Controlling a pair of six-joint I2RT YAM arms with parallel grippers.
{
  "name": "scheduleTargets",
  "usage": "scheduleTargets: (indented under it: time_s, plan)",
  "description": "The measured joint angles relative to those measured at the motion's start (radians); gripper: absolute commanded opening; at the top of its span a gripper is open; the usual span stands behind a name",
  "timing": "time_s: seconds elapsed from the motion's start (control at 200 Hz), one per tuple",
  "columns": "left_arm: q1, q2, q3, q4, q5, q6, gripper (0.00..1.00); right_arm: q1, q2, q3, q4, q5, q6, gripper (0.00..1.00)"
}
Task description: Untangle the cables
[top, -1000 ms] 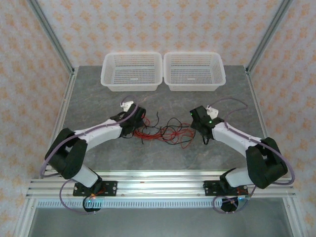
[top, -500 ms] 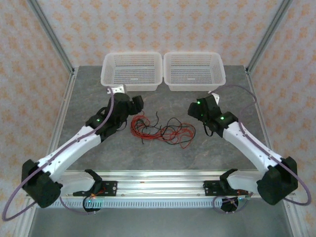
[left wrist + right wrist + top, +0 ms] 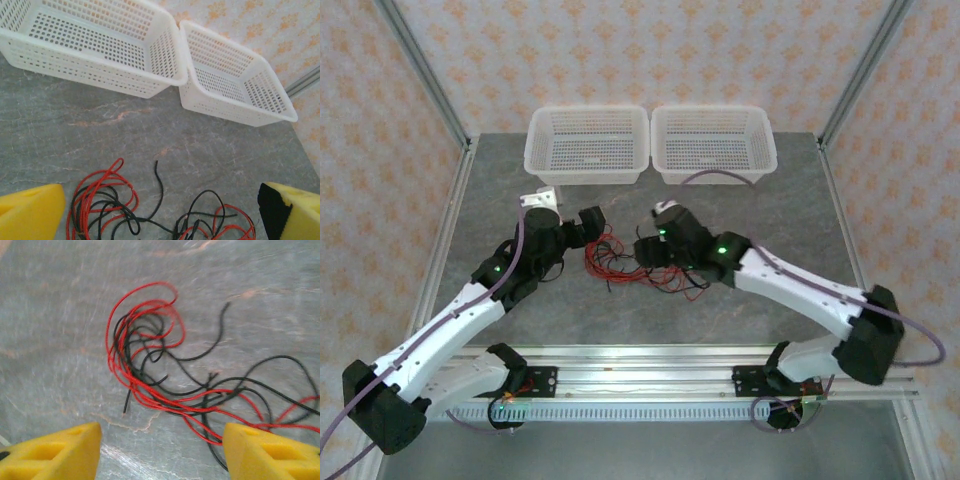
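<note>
tangled red and black cables (image 3: 642, 264) on table (image 3: 790, 205); left gripper (image 3: 592, 224) wide apart, holding nothing; right gripper (image 3: 648, 250) apart over the tangle.

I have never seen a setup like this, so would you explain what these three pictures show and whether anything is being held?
These are two robot arms bolted to the near edge of a grey table. The wide picture comes from a fixed camera above and behind them: the left arm is on the left, the right arm on the right. The other two pictures come from cameras on the wrists; the yellow blocks at their bottom corners are the fingers of that arm's gripper. On the table lies a tangle of thin red and black cables, with a white basket and a second basket behind it, both empty. The left gripper and the right gripper are both open, with the cables in sight between their fingers; nothing is held.
</note>
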Motion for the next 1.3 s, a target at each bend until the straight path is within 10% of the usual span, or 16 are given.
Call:
scheduleTargets:
  time_s: [0.511,0.741,0.826,1.301]
  plan:
    - [0.007,-0.172,-0.005,-0.101,-0.069,0.0,0.99,0.021,0.515,0.305,0.041,0.012,-0.249,0.55]
    - [0.014,-0.179,-0.005,-0.134,-0.092,0.009,0.99,-0.013,0.634,0.382,0.038,0.027,-0.249,0.25]
    - [0.014,-0.179,-0.005,-0.135,-0.092,0.011,0.99,-0.016,0.64,0.397,0.037,0.037,-0.237,0.0]
    - [0.014,-0.152,-0.07,-0.09,-0.04,0.012,0.88,-0.023,0.346,0.467,-0.048,0.053,-0.186,0.0]
